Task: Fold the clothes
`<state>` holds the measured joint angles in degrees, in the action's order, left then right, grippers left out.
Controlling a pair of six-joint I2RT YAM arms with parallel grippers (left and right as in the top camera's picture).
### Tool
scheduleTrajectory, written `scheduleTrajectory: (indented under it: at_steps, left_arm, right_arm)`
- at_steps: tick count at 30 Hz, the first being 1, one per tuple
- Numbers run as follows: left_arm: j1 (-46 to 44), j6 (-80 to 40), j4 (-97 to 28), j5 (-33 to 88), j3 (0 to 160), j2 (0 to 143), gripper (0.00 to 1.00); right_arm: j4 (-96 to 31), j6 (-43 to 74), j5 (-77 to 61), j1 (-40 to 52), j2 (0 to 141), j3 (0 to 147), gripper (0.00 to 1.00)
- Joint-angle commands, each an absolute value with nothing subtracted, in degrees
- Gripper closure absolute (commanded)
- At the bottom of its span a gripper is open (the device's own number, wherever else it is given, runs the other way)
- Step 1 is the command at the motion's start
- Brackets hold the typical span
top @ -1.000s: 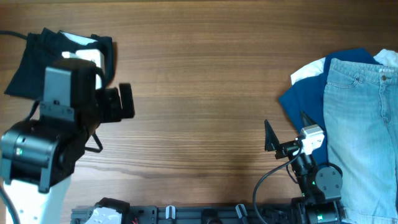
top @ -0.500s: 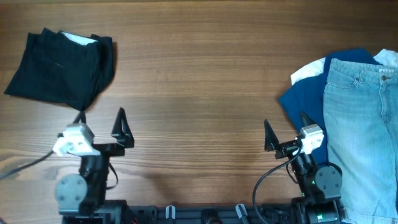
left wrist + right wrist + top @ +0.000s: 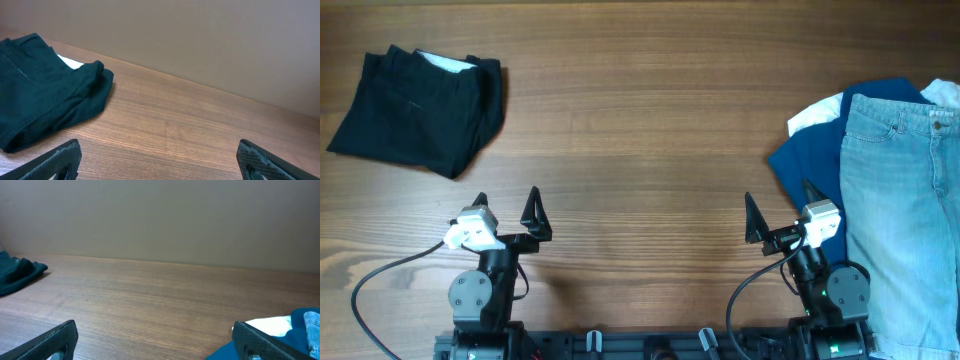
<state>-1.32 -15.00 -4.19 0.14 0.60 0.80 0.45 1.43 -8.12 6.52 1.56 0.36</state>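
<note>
The black shorts (image 3: 418,108) lie folded into a compact rectangle at the table's far left, white lining showing at the top edge. They also show in the left wrist view (image 3: 45,102) and, far off, in the right wrist view (image 3: 20,275). My left gripper (image 3: 506,208) is open and empty near the front edge, well below and right of the shorts; its jaws frame bare wood (image 3: 160,162). My right gripper (image 3: 778,208) is open and empty at the front right, its jaws astride the blue garment's edge.
Light blue denim jeans (image 3: 905,200) lie at the right edge over a royal-blue garment (image 3: 810,155), with white cloth (image 3: 817,113) behind. The blue garment's edge sits beside my right finger (image 3: 300,325). Bare wooden table (image 3: 640,130) spans between the two piles.
My left arm has pulled back from over the black shorts to the front edge and settled slightly rightward. The shorts now lie fully uncovered. The right arm has not moved.
</note>
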Motion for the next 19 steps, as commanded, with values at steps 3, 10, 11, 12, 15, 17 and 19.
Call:
scheduleTrajectory:
  at_steps: [3, 10, 11, 12, 15, 17, 19]
  left_arm:
    - [-0.9, -15.7, -4.2, 0.6, 0.3, 0.3, 0.0]
    - [-0.9, -15.7, -4.2, 0.6, 0.3, 0.3, 0.0]
    - [-0.9, -15.7, -4.2, 0.6, 0.3, 0.3, 0.0]
    - [-0.9, -15.7, -4.2, 0.6, 0.3, 0.3, 0.0]
    - [-0.9, -15.7, -4.2, 0.6, 0.3, 0.3, 0.0]
    - [-0.9, -15.7, -4.2, 0.6, 0.3, 0.3, 0.0]
    - [-0.9, -15.7, -4.2, 0.6, 0.3, 0.3, 0.0]
  right_arm:
    - [0.7, 2.0, -8.8, 6.2, 1.3, 0.3, 0.0]
    - [0.7, 2.1, -8.8, 6.2, 1.3, 0.3, 0.0]
    - [0.7, 2.1, -8.8, 6.2, 1.3, 0.3, 0.0]
    - [0.7, 2.0, -8.8, 6.2, 1.3, 0.3, 0.0]
    - [0.7, 2.1, -8.8, 6.2, 1.3, 0.3, 0.0]
    - [0.7, 2.1, -8.8, 6.2, 1.3, 0.3, 0.0]
    - [0.7, 2.0, -8.8, 6.2, 1.3, 0.3, 0.01]
